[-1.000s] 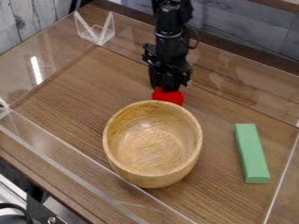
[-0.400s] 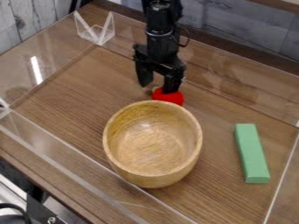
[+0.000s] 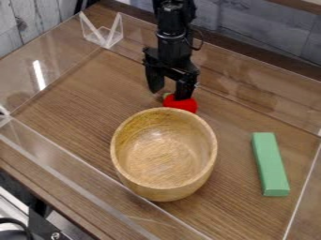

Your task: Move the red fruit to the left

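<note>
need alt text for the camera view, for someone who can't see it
A black robot arm reaches straight down with its gripper open and its right finger over a small red fruit on a wooden table. A large empty wooden bowl sits just in front of the fruit, and a green rectangular block lies to the right.

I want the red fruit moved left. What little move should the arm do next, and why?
Probably shut the tool on the red fruit. Its jaws stand open, pointing down, the right one over the fruit, which sits on the table just behind the wooden bowl. Nothing is gripped yet, so gripping seems to come before any move left.
</note>
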### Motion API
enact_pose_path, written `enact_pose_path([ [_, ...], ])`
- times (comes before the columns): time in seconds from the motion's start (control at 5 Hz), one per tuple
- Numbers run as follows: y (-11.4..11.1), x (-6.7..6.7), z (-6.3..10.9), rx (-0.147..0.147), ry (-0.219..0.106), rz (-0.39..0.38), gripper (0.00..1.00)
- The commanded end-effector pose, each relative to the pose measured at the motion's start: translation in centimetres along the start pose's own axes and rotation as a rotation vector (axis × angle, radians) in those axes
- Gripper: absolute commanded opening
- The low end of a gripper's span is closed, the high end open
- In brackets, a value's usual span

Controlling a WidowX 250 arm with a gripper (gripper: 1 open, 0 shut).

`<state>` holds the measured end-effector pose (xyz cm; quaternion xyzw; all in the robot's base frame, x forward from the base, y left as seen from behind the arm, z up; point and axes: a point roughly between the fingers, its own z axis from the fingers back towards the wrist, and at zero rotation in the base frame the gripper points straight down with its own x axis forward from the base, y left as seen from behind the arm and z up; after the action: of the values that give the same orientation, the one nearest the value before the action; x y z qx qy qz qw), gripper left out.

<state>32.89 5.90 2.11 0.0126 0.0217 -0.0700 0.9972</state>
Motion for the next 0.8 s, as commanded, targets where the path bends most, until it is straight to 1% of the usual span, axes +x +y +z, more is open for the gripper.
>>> enact_pose_path([
  [0.0,1.3,-1.1,-1.0,0.022,0.048,-0.023,1.0],
  [0.6,-0.7,-1.5,-1.6,0.021,0.094,0.028,1.0],
])
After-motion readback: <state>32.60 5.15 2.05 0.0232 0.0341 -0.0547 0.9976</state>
